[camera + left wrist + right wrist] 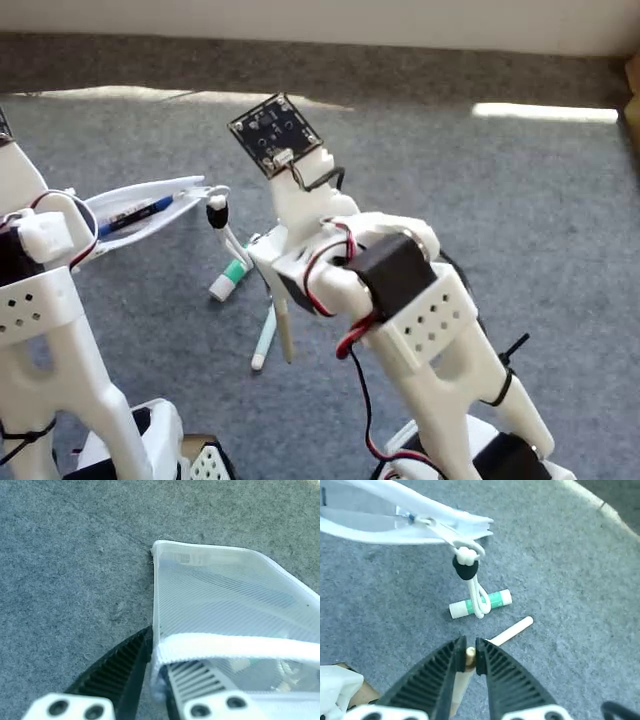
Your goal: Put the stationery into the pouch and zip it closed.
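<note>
**Pouch held open, a stick in the right pincer**

High view: the left arm (40, 290) stands at the near left edge, and the white mesh pouch (145, 212) stretches out from it above the grey carpet (480, 200). A blue pen (140, 213) lies inside the pouch. The zip pull (216, 208), with a black bead, hangs at the pouch's far end. Just below it on the carpet lie a green tube (228, 278) and a white pen (264, 338). The right pincer (280, 290) holds a tan stick (286, 335) that points down, just beside the white pen.

Left wrist view: the left pincer (157, 657) is narrow, clamped on the pouch's corner beside its white edge band (230, 647).

Right wrist view: the jaws stand nearly together on the stick's brass-coloured tip (470, 653). The green tube and the white pen lie apart on the carpet beyond, with the pull cord dangling over the tube.
</note>
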You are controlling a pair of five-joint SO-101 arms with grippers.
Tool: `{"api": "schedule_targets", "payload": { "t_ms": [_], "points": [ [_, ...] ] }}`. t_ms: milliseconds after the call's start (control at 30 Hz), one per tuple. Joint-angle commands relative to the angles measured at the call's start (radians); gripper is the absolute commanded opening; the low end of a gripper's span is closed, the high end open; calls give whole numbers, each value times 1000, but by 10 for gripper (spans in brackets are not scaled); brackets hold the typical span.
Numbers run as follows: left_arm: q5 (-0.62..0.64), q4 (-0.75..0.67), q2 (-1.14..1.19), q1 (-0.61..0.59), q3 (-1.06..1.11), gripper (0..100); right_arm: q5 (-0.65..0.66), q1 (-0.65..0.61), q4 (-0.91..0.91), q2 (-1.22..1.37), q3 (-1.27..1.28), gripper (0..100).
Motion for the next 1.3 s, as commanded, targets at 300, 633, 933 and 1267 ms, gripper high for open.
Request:
{"api": "schedule_targets", "payload": {
  "t_ms": [300,633,933,1267],
  "points": [
    [8,-15,-27,44,-5,6,12,-45,-228,-159,-61,4],
    [11,-20,-28,44,-4,6,12,-45,-483,-179,-61,4],
    [12,-20,-28,44,-4,6,11,-45,-561,-180,-62,4],
    [12,-15,-28,44,-2,6,11,-44,-510,-249,-143,4]
  ]
}}
